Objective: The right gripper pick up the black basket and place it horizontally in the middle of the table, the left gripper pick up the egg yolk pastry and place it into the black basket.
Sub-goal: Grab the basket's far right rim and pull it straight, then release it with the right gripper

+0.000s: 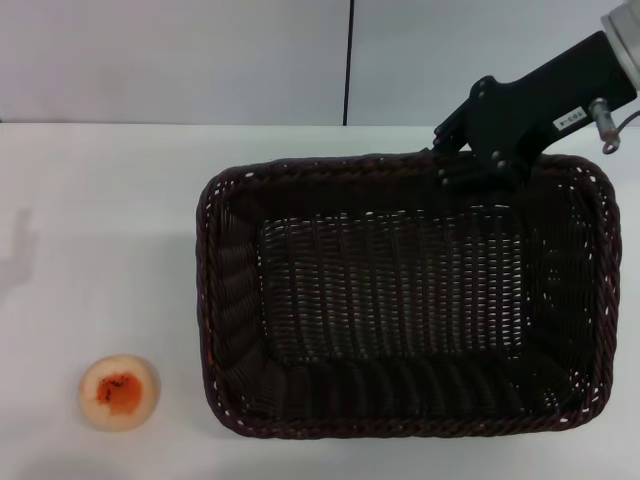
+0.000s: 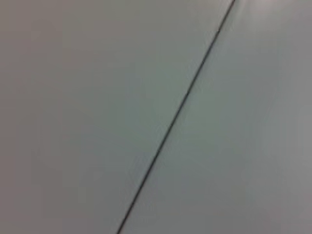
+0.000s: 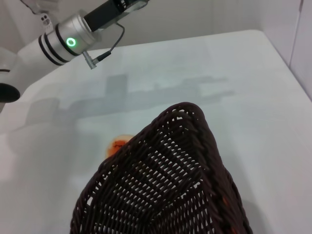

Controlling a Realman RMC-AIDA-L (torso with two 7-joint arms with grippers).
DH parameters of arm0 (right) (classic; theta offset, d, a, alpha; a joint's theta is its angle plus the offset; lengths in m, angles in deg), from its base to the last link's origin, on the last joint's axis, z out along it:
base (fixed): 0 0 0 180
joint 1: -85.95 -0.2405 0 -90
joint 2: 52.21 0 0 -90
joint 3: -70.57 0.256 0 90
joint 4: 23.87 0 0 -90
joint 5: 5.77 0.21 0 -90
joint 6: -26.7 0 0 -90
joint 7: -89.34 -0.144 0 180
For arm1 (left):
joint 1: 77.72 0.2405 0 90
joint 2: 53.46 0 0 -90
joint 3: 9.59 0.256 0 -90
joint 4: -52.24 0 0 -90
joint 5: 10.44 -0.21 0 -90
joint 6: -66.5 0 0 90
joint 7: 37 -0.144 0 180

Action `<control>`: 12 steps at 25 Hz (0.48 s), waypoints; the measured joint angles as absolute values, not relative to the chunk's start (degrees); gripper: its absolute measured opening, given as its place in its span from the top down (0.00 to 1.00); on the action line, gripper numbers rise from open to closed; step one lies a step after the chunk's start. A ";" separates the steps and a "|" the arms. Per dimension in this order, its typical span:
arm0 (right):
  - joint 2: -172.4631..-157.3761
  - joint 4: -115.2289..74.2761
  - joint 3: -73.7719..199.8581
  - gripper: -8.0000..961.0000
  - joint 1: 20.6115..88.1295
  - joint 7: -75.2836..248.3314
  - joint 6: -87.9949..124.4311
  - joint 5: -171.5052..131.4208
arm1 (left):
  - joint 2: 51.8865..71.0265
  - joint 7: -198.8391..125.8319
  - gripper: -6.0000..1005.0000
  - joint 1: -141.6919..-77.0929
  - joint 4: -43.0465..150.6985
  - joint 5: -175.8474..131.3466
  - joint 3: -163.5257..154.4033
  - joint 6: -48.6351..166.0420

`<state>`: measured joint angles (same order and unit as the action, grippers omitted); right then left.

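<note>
The black basket [image 1: 400,300] lies flat on the white table [image 1: 100,220], long side across, right of the middle. My right gripper [image 1: 472,168] is at the basket's far rim, right of its middle, and is shut on the rim. The right wrist view shows the basket's corner [image 3: 185,165] close up. The egg yolk pastry [image 1: 120,392] lies on the table at the front left, well apart from the basket. It also peeks out behind the basket in the right wrist view [image 3: 117,145]. My left gripper is out of view; only its arm [image 3: 63,41] shows above the table.
A grey wall with a dark vertical seam [image 1: 349,60] stands behind the table. The left wrist view shows only a grey panel with a dark seam [image 2: 175,117]. Bare tabletop lies between the pastry and the basket.
</note>
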<state>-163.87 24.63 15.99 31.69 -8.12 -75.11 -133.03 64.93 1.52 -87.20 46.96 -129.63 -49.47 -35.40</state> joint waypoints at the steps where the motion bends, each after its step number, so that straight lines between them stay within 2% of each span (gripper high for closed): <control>1: -163.87 24.36 15.99 0.79 31.65 -7.94 -75.03 -133.03 | 64.88 1.52 0.34 -87.26 46.98 -129.63 -48.93 -35.56; 12: -164.01 22.80 15.12 0.79 31.22 -5.46 -74.01 -134.44 | 64.76 3.39 0.34 -87.43 47.17 -129.62 -46.39 -36.57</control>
